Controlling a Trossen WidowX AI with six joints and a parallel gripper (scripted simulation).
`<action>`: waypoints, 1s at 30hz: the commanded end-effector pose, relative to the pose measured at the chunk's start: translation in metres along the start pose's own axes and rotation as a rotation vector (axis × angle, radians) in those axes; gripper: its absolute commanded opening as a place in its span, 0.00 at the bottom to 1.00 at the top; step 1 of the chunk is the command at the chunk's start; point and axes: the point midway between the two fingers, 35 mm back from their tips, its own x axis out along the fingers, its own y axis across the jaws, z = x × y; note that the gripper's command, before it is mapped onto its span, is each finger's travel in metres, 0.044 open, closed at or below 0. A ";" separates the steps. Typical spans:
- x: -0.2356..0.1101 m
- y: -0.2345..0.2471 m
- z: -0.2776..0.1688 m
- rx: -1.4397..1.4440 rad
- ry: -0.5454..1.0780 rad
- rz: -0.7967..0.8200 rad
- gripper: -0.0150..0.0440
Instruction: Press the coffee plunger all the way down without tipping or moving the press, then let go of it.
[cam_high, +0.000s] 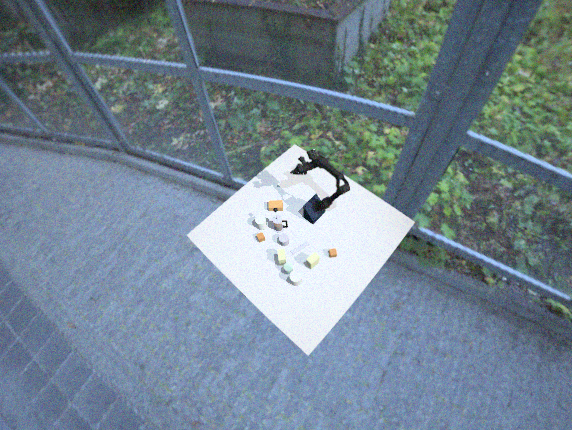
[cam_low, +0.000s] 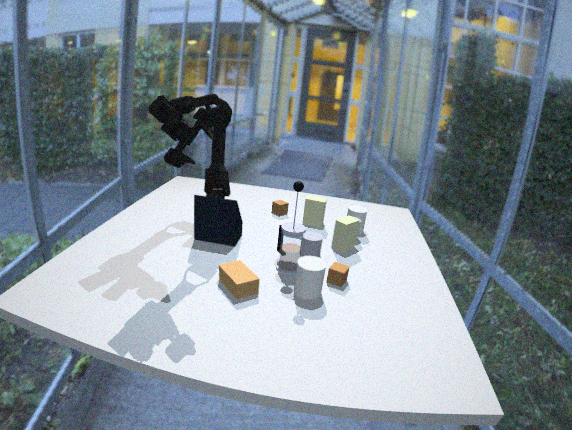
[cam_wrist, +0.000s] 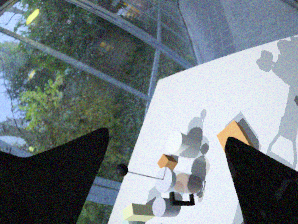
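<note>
Tool (cam_low: 179, 157) wide open, empty, high above bench (cam_low: 400, 350), well apart from plunger (cam_low: 298, 186). Off-centre push risks tipping press (cam_low: 290, 242) into neighbouring blocks.

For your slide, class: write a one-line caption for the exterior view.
Black robot arm's open gripper raised, away from the glass coffee press, its black-knobbed plunger up among coloured blocks.

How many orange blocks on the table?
3. Large block front, left of the press; small cube right of the front white cylinder; small cube at the back.
</note>
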 end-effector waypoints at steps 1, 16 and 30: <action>0.001 0.001 -0.001 -0.006 0.002 -0.001 0.98; 0.105 0.119 -0.114 -0.870 0.226 0.036 1.00; 0.148 0.098 -0.189 -1.130 0.299 0.092 1.00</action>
